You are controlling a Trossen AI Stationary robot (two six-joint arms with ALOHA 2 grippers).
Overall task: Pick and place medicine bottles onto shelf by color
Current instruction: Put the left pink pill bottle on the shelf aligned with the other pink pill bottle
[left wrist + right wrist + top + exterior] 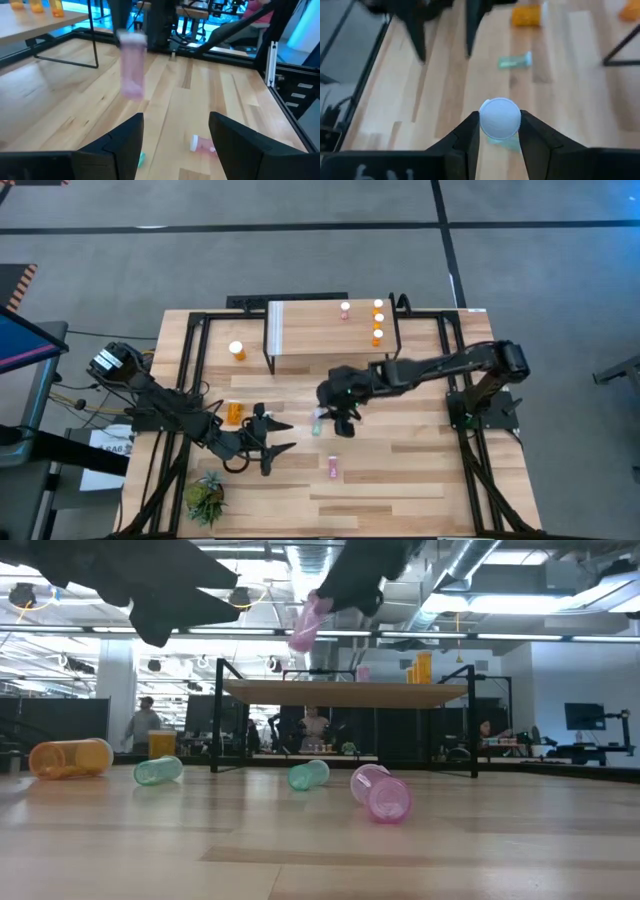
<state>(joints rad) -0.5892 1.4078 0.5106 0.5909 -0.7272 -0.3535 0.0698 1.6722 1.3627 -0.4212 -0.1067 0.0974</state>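
Pink bottle lies mid-table | right gripper clamps another pink bottle aloft before shelf | left gripper empty, spread | risk: tilted bottle slips.

The right arm reaches in from the table's right side, elbow bent, its right gripper raised above the table's middle with fingers closed on a pink bottle. The left gripper hangs nearby, fingers spread, empty.
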